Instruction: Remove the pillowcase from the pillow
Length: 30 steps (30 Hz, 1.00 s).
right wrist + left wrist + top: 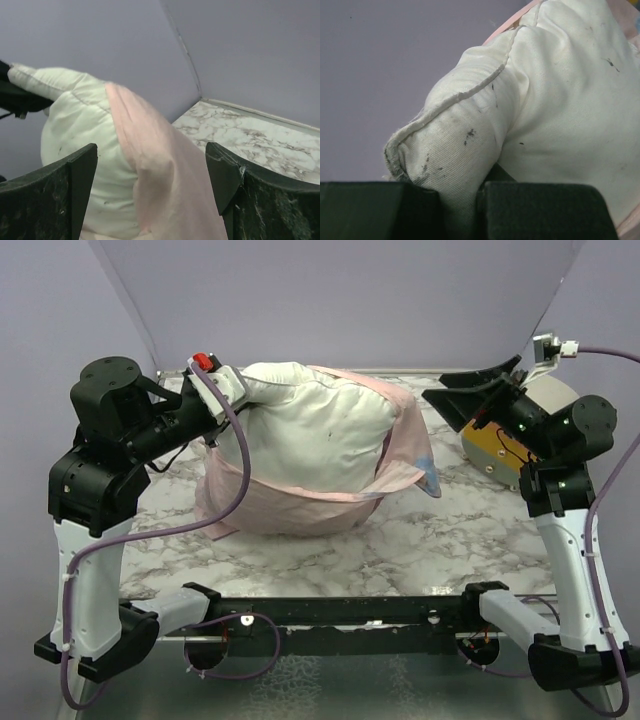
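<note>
Pillowcase (pixel 290 505) nearest, bunched pale-pink side out around lower half of pillow (pixel 315 430), sagging onto marble table (pixel 450 530) left of centre. One flap with a blue printed patch trailing toward right edge. Pillow plump and white above it, upper part bare, lifted toward far-left corner. Left gripper (pixel 232 390) there, clamped on pillow's seamed corner, cloth pinched between both pads. Right gripper (pixel 455 398) toward far-right corner, fingers spread apart, holding nothing, pointing at pillowcase's right side. Cream-and-orange cylinder (pixel 495 450) close beside it, by right edge.
</note>
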### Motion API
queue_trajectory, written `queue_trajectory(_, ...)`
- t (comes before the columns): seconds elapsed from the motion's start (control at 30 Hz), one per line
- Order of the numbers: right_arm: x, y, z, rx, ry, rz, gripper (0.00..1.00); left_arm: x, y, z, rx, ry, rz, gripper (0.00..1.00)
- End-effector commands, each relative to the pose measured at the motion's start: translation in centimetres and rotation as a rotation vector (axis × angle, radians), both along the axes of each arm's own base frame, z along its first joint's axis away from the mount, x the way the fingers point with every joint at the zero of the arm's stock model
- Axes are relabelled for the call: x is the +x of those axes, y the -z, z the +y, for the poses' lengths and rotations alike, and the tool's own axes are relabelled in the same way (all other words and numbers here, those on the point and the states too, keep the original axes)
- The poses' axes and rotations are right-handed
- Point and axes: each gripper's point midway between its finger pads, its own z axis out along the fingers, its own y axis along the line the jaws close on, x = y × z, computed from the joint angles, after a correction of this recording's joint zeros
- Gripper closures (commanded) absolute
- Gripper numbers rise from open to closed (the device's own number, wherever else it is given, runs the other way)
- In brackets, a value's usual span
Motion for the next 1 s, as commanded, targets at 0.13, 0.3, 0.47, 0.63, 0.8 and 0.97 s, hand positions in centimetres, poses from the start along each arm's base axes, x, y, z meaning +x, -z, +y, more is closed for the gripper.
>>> queue_trajectory(0.13, -1.1, 5.2, 3.4, -0.139, -0.152, -0.015, 0.06, 1.3, -1.9, 1.0, -0.013, -0.078, -0.068, 1.00)
queue_trajectory(0.3, 0.5, 7.2, 3.8, -0.237, -0.042, 0.005, 0.06, 1.5, -2.5, 0.9, -0.026, -0.083, -0.071, 1.00)
queue_trajectory(0.47, 1.0, 8.5, 4.0, -0.269, -0.010, 0.016, 0.06, 1.6, -2.7, 0.8, -0.036, -0.081, -0.060, 1.00)
queue_trajectory(0.63, 4.0, 7.8, 2.2, -0.293, 0.166, 0.029, 0.15, 1.2, -2.6, 0.3, -0.043, -0.055, -0.038, 1.00)
queue_trajectory(0.8, 5.7, 5.8, 2.9, -0.275, 0.169, 0.009, 0.20, 0.3, -1.6, -0.9, -0.079, 0.010, 0.061, 1.00)
queue_trajectory(0.97, 6.1, 6.5, 4.3, -0.307, 0.159, 0.001, 0.20, -0.2, 0.1, -2.3, -0.122, 0.074, 0.171, 1.00)
